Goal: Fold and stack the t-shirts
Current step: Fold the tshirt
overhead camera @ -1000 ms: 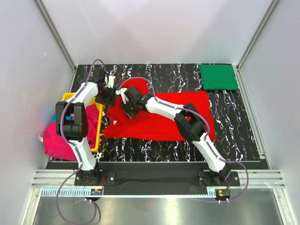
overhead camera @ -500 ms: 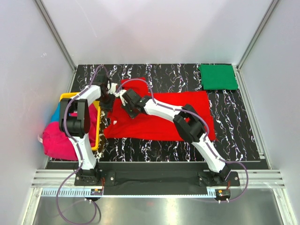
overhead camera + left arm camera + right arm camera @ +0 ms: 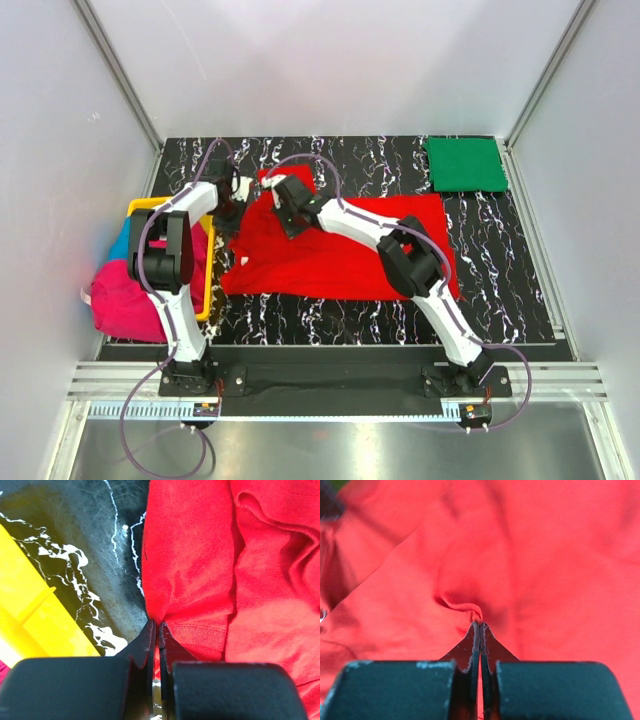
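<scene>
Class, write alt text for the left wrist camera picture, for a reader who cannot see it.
The left gripper is pinched shut on the edge of a rumpled red t-shirt filling the right of the picture. To its left lies a black, white-veined table, with part of a yellow tray at the lower left.

Black desk streaked with white marble veining, yellow plastic tray at its left side, a corner of that tray bright in the left wrist view, pale walls all round, silver rail along the near edge
</scene>
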Tool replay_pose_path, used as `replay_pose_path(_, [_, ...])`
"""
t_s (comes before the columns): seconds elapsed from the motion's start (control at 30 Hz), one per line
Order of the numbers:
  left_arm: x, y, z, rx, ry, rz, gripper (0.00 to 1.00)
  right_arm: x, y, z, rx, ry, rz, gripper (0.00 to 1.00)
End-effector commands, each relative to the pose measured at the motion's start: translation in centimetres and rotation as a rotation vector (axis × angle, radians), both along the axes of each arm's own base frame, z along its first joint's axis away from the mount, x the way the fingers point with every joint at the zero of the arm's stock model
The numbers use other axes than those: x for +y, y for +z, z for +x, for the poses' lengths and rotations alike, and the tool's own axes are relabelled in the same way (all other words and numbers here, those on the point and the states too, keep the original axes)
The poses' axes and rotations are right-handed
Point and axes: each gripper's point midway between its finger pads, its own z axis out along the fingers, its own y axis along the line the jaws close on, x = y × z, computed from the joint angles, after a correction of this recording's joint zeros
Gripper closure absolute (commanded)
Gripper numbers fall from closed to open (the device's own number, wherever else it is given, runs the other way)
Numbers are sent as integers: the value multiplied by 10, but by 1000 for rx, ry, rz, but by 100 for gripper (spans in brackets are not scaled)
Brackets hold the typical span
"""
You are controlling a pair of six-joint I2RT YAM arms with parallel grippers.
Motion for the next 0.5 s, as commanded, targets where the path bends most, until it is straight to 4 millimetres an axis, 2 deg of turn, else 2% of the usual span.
replay_pose_path(0.0, [10, 1, 14, -46, -4, 55, 100, -3, 31, 28, -2, -65, 106, 100])
replay_pose_path(0.07, [11, 3, 16, -54, -5, 60, 100, -12, 26, 38, 18, -98, 116, 100])
replay_pose_path(0.27, [11, 3, 15, -55, -10, 67, 100, -30, 31, 68, 22, -177, 163, 100])
replay_pose_path(0.47, [8, 6, 16, -60, -24, 67, 100, -33, 15, 71, 30, -170, 136, 100])
